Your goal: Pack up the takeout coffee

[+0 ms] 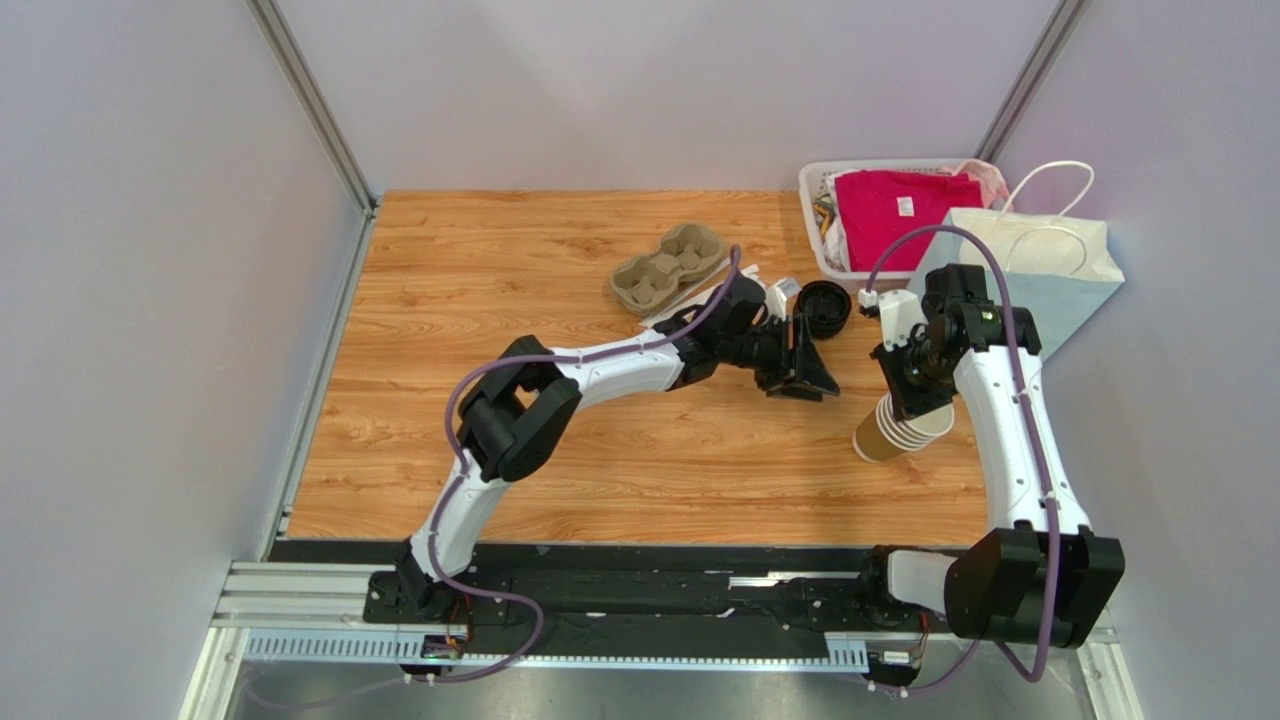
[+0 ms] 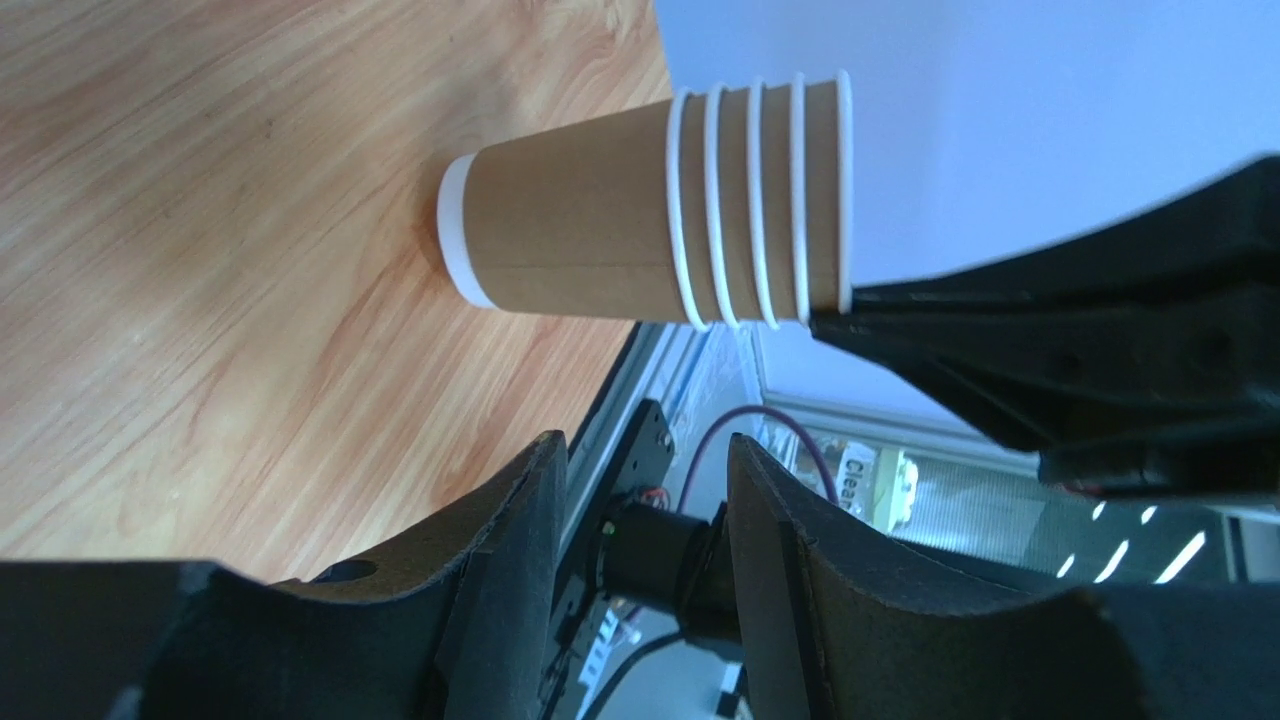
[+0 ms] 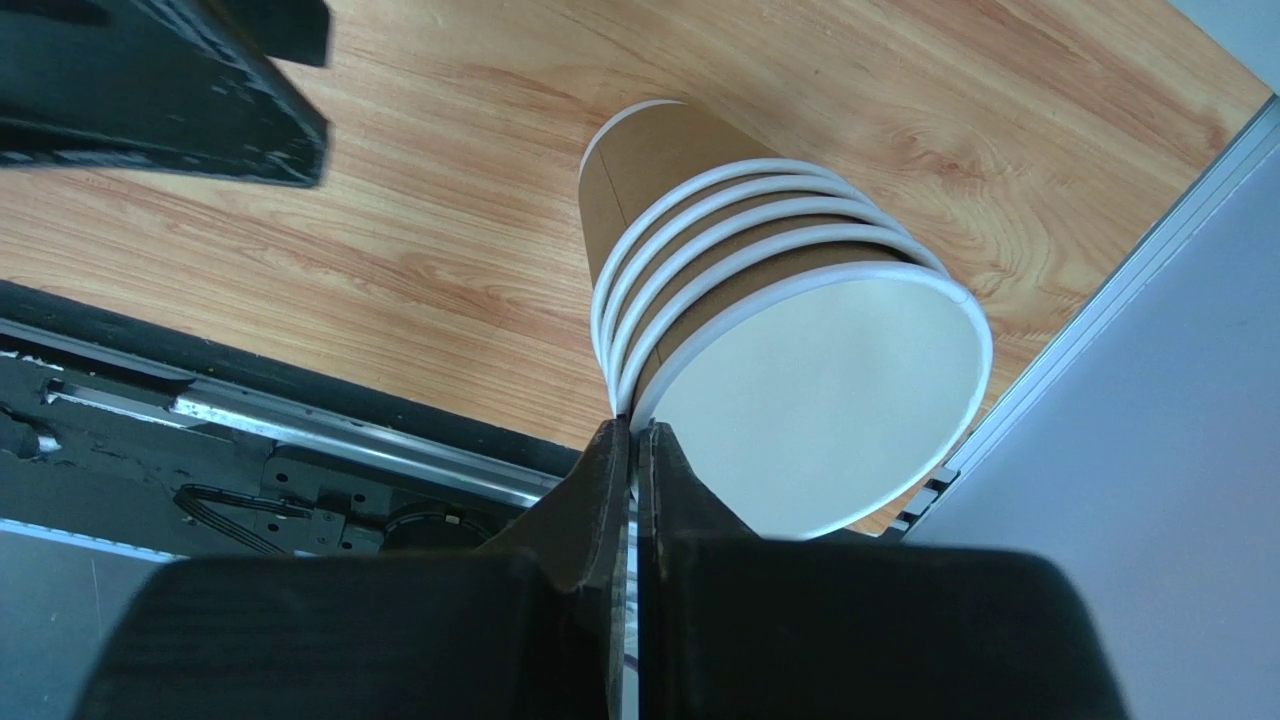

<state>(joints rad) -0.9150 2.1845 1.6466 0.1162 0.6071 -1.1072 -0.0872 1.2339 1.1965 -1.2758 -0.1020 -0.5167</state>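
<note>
Left wrist view: the stack of nested brown paper cups [image 2: 646,203] lies crosswise just ahead of the left tool [image 2: 646,450] (jaws apart, empty); the right tool [image 3: 634,435] clamps its rim.

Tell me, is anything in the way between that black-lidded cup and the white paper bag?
Yes. The right arm sits between the black-lidded cup and the white paper bag, its right gripper shut on the rim of a stack of lidless cups. A straight path to the bag would likely meet that arm.
</note>
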